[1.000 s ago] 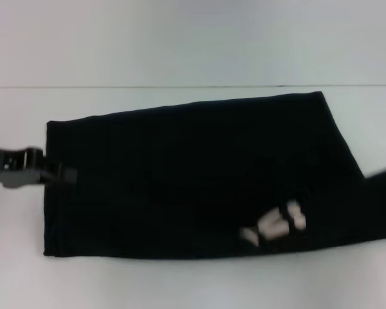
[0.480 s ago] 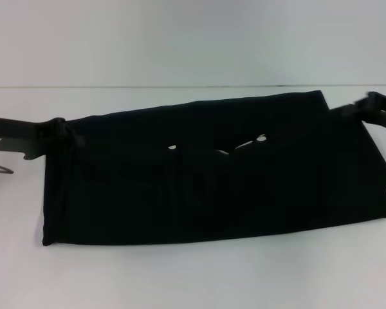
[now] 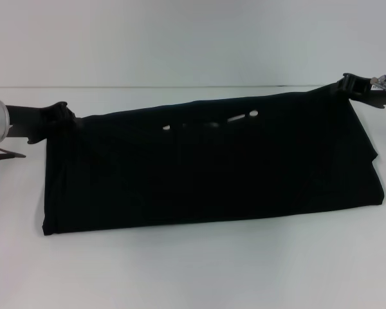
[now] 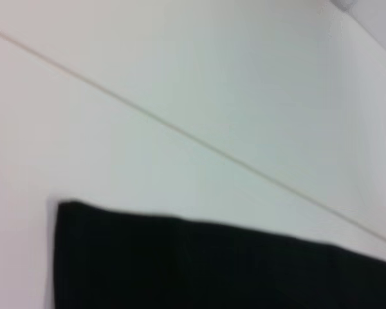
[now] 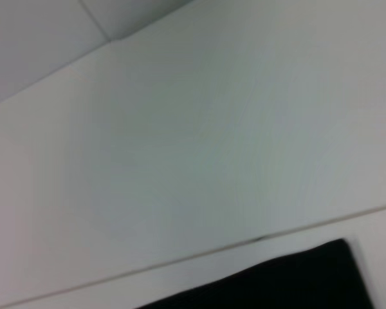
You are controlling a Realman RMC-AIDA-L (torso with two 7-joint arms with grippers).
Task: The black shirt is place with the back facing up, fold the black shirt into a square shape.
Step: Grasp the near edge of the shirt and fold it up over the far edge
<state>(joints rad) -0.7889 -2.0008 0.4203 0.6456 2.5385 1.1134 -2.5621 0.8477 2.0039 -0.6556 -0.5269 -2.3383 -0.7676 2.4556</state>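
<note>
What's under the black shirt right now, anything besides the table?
Only the white table shows around the black shirt. The left gripper and right gripper sit at its far corners. Whatever lies beneath the fabric is covered.

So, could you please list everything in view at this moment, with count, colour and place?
black shirt: one, black, folded into a long band across the middle of the table, a few pale specks of lettering near its far edge.
table: one, white, under the shirt, a thin seam line running across its far part.
left gripper: one, black, at the shirt's far corner on the robot's left.
right gripper: one, black, at the shirt's far corner on the robot's right.
</note>
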